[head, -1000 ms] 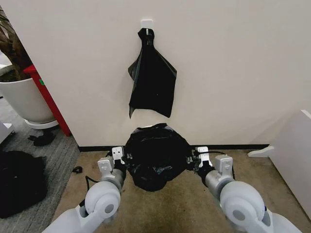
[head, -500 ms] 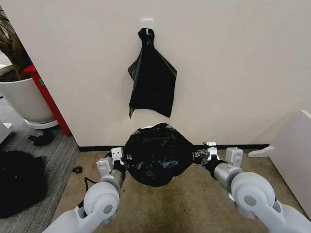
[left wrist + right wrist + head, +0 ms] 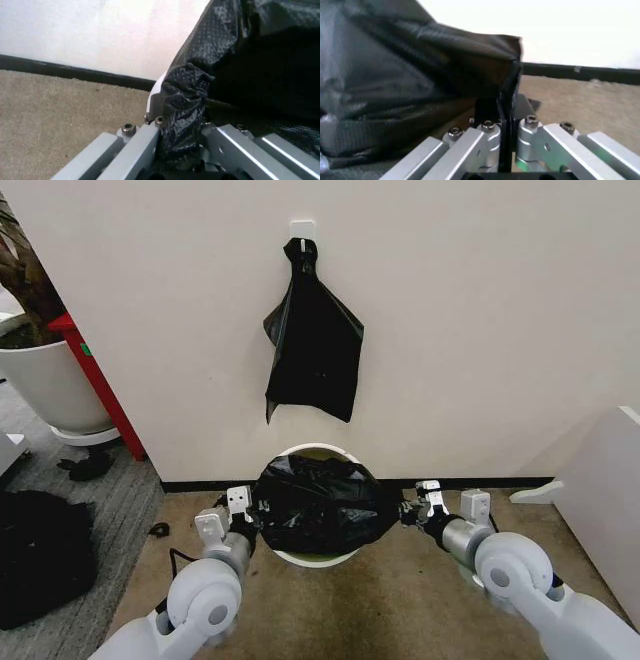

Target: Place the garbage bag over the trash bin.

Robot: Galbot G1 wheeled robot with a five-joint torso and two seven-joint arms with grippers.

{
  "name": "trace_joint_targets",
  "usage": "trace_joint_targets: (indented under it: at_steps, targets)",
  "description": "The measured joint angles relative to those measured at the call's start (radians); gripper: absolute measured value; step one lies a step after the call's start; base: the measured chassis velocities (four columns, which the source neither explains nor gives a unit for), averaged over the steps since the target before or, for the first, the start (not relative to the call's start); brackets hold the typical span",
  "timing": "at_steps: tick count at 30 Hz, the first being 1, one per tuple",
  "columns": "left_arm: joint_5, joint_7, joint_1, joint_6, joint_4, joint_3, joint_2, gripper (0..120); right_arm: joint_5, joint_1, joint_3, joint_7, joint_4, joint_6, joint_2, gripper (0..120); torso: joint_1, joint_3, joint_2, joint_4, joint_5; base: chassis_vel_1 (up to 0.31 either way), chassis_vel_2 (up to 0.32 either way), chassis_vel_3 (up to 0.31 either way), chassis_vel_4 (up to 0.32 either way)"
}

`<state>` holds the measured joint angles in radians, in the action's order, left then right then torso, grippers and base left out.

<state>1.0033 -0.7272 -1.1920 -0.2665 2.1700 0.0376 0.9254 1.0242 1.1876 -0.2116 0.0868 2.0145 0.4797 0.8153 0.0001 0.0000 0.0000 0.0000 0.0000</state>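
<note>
Over trash bin (image 3: pixel 318 452), left hand (image 3: pixel 247 510), right hand (image 3: pixel 408 511) stretching garbage bag (image 3: pixel 318 502)

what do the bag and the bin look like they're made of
Bag: thin black plastic film, it seems; glossy, crinkled, with a fine embossed texture close up, bunching where the left gripper and right gripper pinch it. Bin: probably moulded plastic; smooth, white, even rolled rim.
</note>
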Motion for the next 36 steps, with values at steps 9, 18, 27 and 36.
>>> trace_joint_targets:
  at_steps: [9, 18, 27, 36]
  targets:
    - [0.002, 0.014, -0.003, 0.004, 0.005, 0.006, -0.007, 0, -0.078, -0.003, 0.012, -0.229, -0.106, -0.132, 0.011, 0, 0.000, 0.000, 0.000, 0.0000, 0.0001, 0.000, 0.000, 0.000, 0.000]
    - [0.005, 0.020, -0.003, 0.006, 0.006, 0.007, -0.006, 0, -0.168, 0.016, 0.003, -0.355, -0.141, -0.212, -0.013, 7, 0.000, 0.000, 0.000, 0.0000, 0.0001, 0.000, 0.000, 0.000, 0.000]
    - [0.022, -0.009, 0.016, 0.010, -0.030, 0.023, 0.000, 0, -0.160, 0.036, -0.038, -0.324, -0.107, -0.236, -0.066, 39, 0.000, 0.000, 0.000, 0.0001, 0.0001, 0.000, 0.000, 0.000, 0.000]
    - [0.030, -0.015, 0.026, 0.013, -0.057, 0.027, 0.002, 0, -0.129, 0.070, -0.153, -0.348, -0.087, -0.240, -0.099, 73, 0.000, 0.000, 0.000, 0.0000, 0.0003, 0.000, 0.000, 0.000, 0.000]
